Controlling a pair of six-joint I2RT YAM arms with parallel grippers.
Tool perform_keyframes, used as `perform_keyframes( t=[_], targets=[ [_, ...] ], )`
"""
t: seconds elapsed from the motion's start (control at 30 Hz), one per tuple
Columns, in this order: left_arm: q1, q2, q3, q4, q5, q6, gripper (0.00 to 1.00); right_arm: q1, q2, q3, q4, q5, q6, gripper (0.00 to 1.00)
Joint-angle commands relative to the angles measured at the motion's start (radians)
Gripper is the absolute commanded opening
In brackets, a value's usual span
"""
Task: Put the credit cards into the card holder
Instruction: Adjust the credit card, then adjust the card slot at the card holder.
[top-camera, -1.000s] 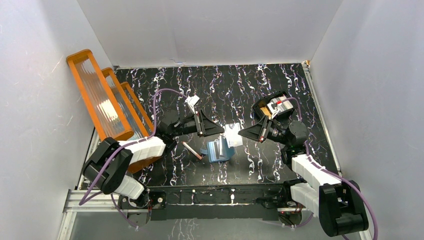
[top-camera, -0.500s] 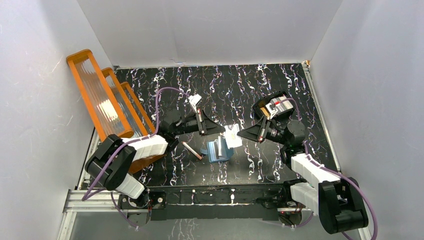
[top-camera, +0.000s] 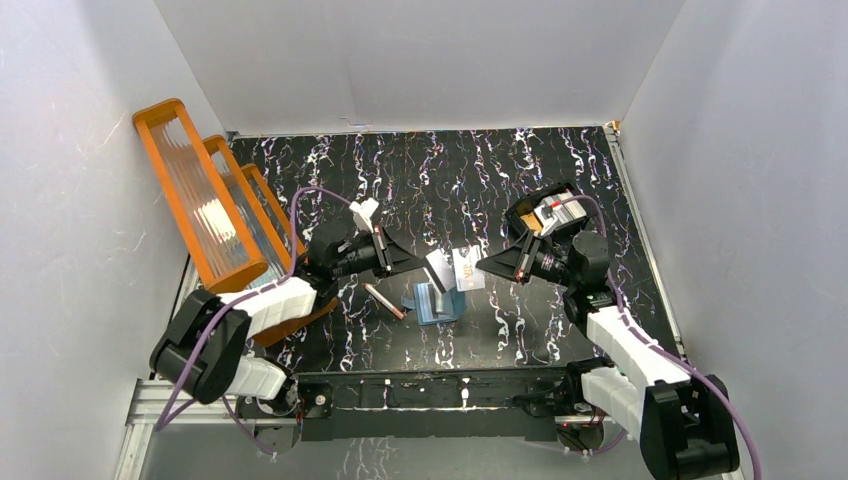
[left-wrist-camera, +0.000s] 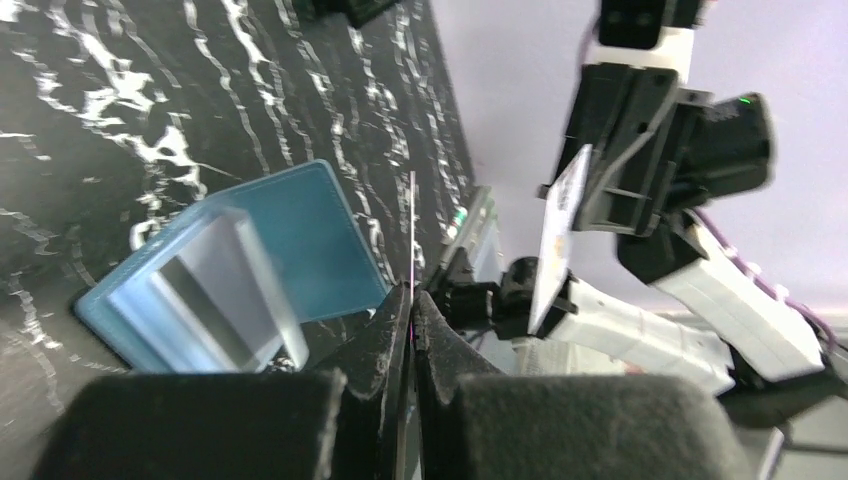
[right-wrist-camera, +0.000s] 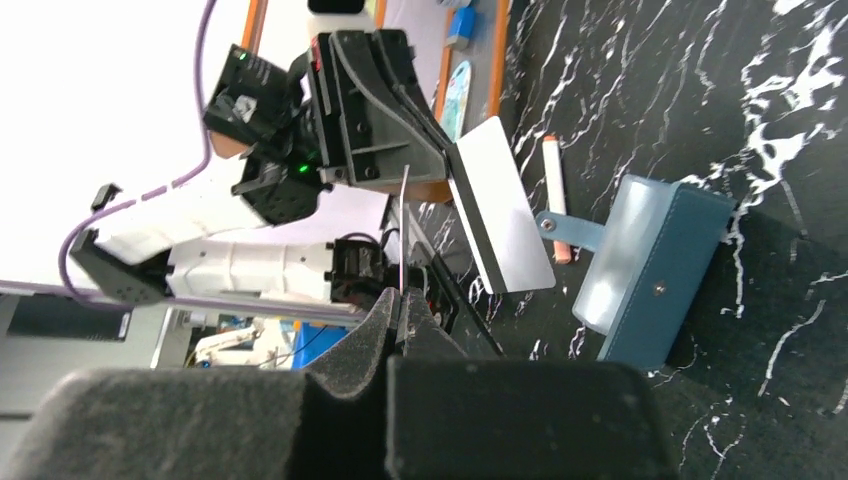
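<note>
teal card holder (top-camera: 437, 303), orange rack (top-camera: 157, 108)

No text, brand, number or sign can be read in any view. Faint print is seen on the white credit card (top-camera: 468, 270), too small to be made out.

Above the card holder (top-camera: 437, 303), left gripper (top-camera: 427, 266) and right gripper (top-camera: 481, 268), clamping credit cards (top-camera: 468, 270), nearly meet; pink stick (top-camera: 384, 300) flanks its left, orange rack (top-camera: 215, 215) walls the left edge, far table (top-camera: 450, 165) lies open.
</note>
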Motion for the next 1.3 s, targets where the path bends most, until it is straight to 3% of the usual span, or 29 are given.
perform_keyframes(
  t=[0.0, 0.1, 0.13, 0.2, 0.33, 0.6, 0.93, 1.27],
  targets=[
    [0.006, -0.124, 0.119, -0.442, -0.161, 0.254, 0.00, 0.007, -0.077, 0.134, -0.315, 0.153, -0.164, 0.00],
    [0.009, -0.158, 0.188, -0.666, -0.310, 0.321, 0.00, 0.059, -0.090, 0.224, -0.532, 0.331, -0.247, 0.00],
    [0.009, -0.160, 0.229, -0.799, -0.386, 0.340, 0.00, 0.144, -0.066, 0.299, -0.662, 0.468, -0.319, 0.00],
    [0.009, -0.145, 0.254, -0.869, -0.404, 0.339, 0.00, 0.228, -0.029, 0.338, -0.713, 0.559, -0.350, 0.00],
    [0.010, -0.096, 0.308, -0.962, -0.317, 0.374, 0.00, 0.382, 0.063, 0.392, -0.725, 0.653, -0.352, 0.00],
    [0.010, 0.006, 0.317, -1.055, -0.209, 0.408, 0.00, 0.524, 0.257, 0.448, -0.681, 0.730, -0.341, 0.00],
    [0.010, 0.091, 0.312, -1.039, -0.206, 0.425, 0.00, 0.538, 0.348, 0.449, -0.817, 0.977, -0.461, 0.00],
    [0.009, 0.159, 0.334, -1.042, -0.228, 0.432, 0.00, 0.467, 0.322, 0.327, -0.760, 0.970, -0.479, 0.00]
  ],
)
